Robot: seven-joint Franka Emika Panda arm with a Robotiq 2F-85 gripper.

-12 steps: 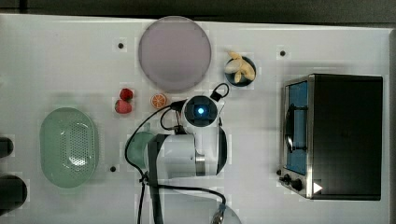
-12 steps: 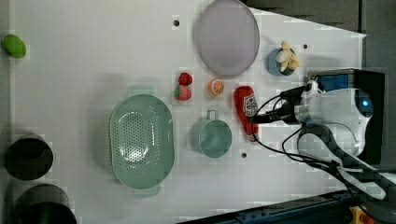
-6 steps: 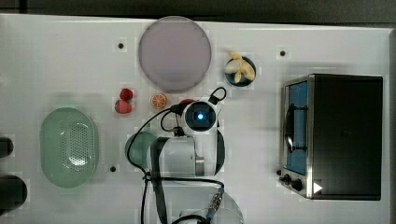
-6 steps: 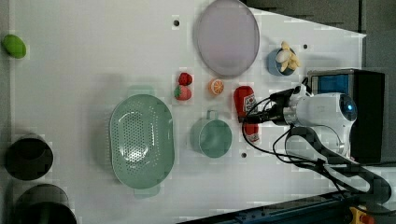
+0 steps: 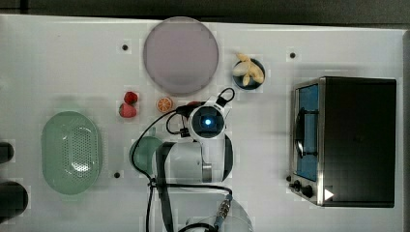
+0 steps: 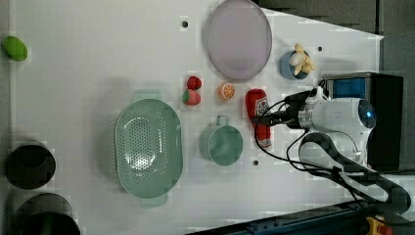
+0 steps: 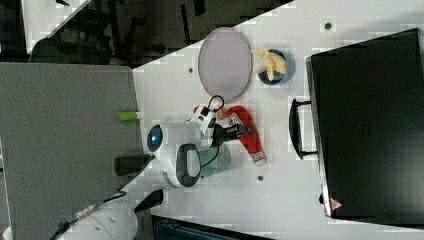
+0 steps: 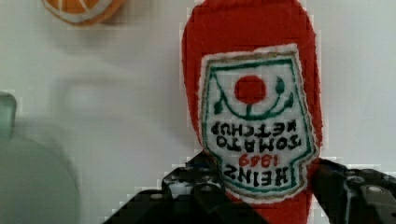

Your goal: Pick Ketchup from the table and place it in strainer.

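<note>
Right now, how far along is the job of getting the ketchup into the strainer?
Early. Done: the tool has reached the ketchup, which lies on the table beside the cup; its fingers straddle the bottle just below the label. In hand: closing for the grasp. Left: lift, carry past the cup, and drop it in the empty strainer.

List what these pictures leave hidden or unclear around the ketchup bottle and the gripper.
- Top view: the red plush ketchup bottle is almost wholly under the robot's white wrist.
- Wrist view: the bottle's cap end is cut off by the frame edge; the black gripper flanks it, firm contact unclear.
- Left view: the pale green oval strainer is clear, but cables blur the gripper.
</note>
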